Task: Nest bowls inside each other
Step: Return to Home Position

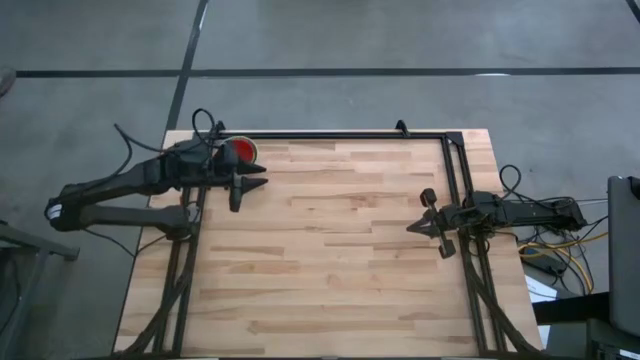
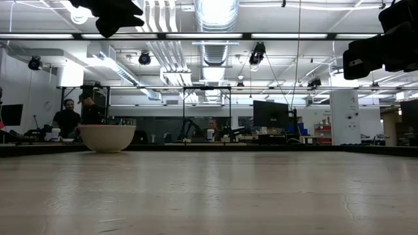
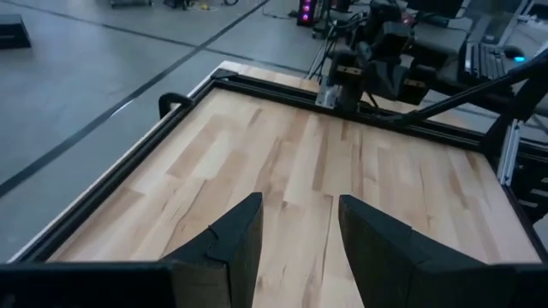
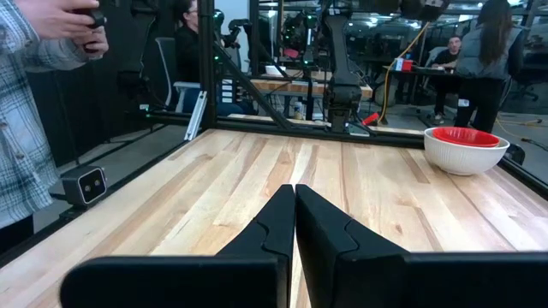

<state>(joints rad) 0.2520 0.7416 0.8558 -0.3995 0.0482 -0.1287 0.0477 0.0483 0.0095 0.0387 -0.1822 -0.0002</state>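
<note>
- Nested into one upright stack: the bowls, at the far left corner of the tabletop, just inside the black frame.
- On the outside, a white bowl: round and smooth-walled, cream-white from table height, curving down to a narrower base flat on the wood.
- Inside it and topmost, a red bowl: bright and glossy, seated level, with its rim just above the white rim.
- Cannot tell what lies between those two; only the white wall and the red rim and hollow are visible.
- From above, the red inside and the white rim around it on show, their left part covered by the left arm.
- Just near and right of the stack, apart from it: the left gripper, raised well above the tabletop.
- Its fingers set apart at a middling gap, holding nothing, with bare wood showing between them.
- At the right edge, about midway between near and far, well apart from the stack: the right gripper, also raised.
- Its fingers pressed together along their length, gripping nothing.
- Off the tabletop in the right wrist view: a person in a plaid sleeve, with others farther back in the room.
</note>
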